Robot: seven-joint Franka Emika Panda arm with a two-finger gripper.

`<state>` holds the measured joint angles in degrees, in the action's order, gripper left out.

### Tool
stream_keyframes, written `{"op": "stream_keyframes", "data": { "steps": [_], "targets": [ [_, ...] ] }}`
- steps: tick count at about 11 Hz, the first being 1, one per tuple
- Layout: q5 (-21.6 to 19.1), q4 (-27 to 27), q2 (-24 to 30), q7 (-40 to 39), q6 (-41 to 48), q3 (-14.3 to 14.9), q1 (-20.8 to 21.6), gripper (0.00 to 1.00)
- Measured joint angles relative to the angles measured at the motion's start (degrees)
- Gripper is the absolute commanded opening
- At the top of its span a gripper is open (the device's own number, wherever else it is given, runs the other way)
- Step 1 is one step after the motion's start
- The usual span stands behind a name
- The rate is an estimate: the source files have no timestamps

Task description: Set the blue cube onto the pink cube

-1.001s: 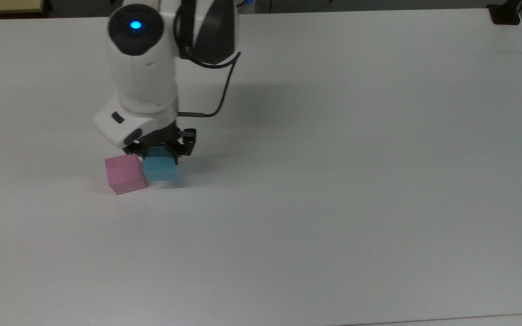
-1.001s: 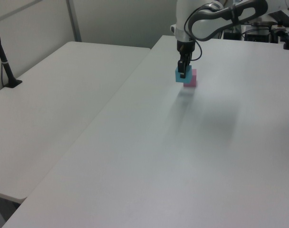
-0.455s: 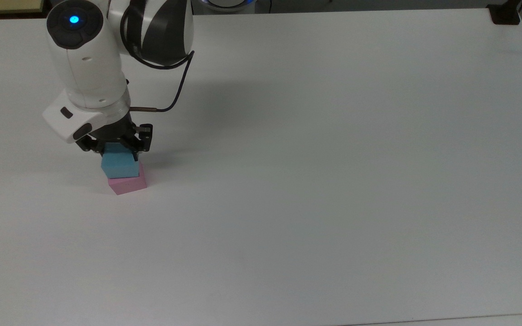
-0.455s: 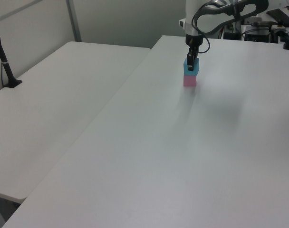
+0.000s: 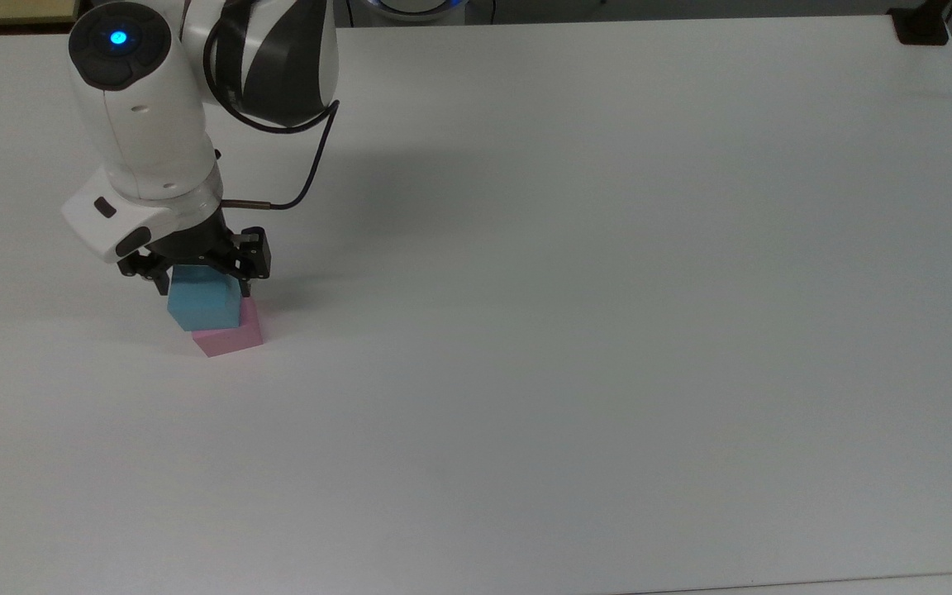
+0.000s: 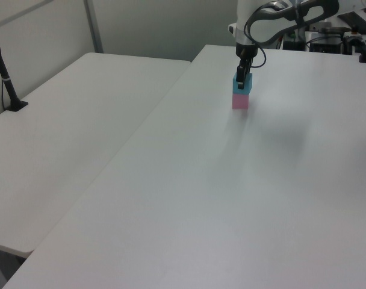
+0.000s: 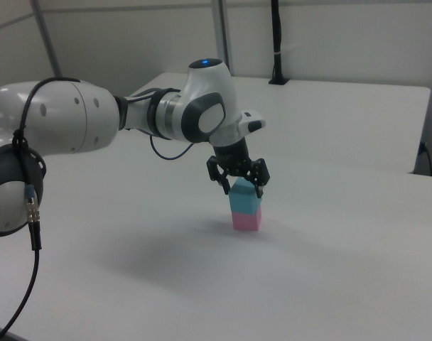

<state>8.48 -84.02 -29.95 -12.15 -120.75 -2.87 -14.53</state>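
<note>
The blue cube sits on top of the pink cube, a little off toward the top view's left. In the right view the blue cube looks squarely stacked on the pink cube. My gripper comes down from above, its black fingers flanking the blue cube's sides, opening to let it go. The left view shows the gripper over the blue cube and the pink cube, near the table's far end. The right view has the gripper at the blue cube's top.
The white table stretches wide toward the top view's right and bottom. A second white table stands beside it on the left view's left. A black post is clamped to that table's edge.
The arm carried the blue cube from beside the pink cube toward the top view's left and over it. The blue cube now stands on the pink one.
</note>
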Motion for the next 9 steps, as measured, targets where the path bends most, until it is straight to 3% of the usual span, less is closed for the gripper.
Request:
{"op": "stream_keyframes", "data": {
  "steps": [3, 6, 9],
  "targets": [
    [-0.01, 0.96, 3.48, 3.10, 2.95, -0.56, 1.52, 1.00],
    [-0.01, 0.82, 12.06, 18.64, 15.81, -0.95, 7.88, 1.00],
    [-1.22, -2.39, 20.47, 22.95, 22.35, -0.92, 12.60, 1.00]
  ]
}}
